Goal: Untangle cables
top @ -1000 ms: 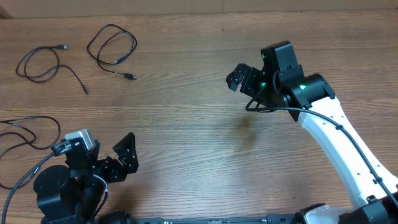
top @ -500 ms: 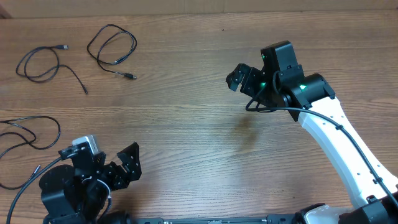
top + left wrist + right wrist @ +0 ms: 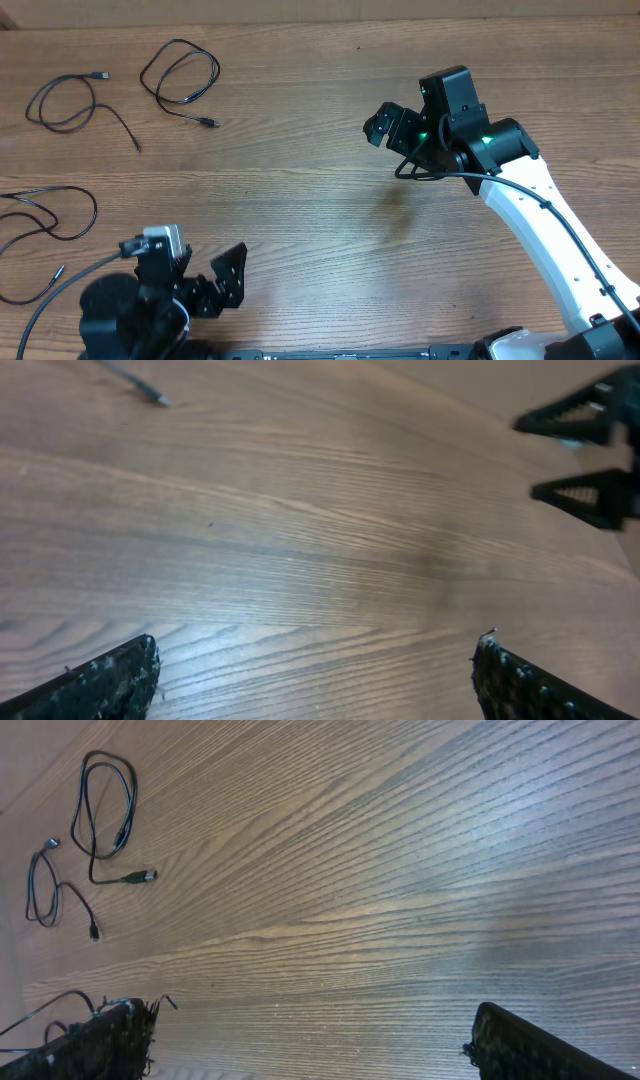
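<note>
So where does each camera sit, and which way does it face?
Overhead: fixed above the table, facing down at a slant; left pincer, right pincer and cables show.
Left wrist: on the left arm, high, facing across the table; own fingertips in bottom corners.
Right wrist: on the right arm, angled down toward the cables; own fingertips likewise.
Shared: overhead and left wrist both show the right pincer.

- Beneath me lies a wooden table (image 3: 320,230), mid-brown, its grain running across from my left to my right
- Its top is smooth and matt, with a soft pale sheen where the light falls on it
- Beyond its far edge I see a paler beige strip (image 3: 300,8); whether it is wall or floor I cannot tell
- The light is even, and the shadows on the wood are faint
</note>
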Controlling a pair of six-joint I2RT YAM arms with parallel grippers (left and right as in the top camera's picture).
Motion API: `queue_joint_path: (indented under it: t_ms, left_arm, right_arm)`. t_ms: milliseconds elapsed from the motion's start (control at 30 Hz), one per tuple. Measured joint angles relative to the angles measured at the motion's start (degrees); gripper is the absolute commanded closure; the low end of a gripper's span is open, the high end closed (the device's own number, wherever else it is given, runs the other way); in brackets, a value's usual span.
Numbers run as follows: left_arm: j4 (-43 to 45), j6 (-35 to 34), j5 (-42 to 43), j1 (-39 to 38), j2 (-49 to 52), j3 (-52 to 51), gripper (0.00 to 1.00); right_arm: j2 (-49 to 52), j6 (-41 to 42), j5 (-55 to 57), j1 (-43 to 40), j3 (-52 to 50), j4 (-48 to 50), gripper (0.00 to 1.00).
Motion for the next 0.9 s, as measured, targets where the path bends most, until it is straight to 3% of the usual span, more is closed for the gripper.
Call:
queue_joint_path:
  t_ms: [467,900]
  left_arm:
    - [-0.2,0.0,-6.0,-2.1,-19.7,-1.6,0.00]
    - [1.1,0.0,-9.9,-4.1,-21.4,-11.0,0.00]
  right_arm:
    - [0.0,0.0,0.0,0.0,0.0,0.0,0.00]
    - [0.0,0.0,0.0,0.0,0.0,0.0,0.00]
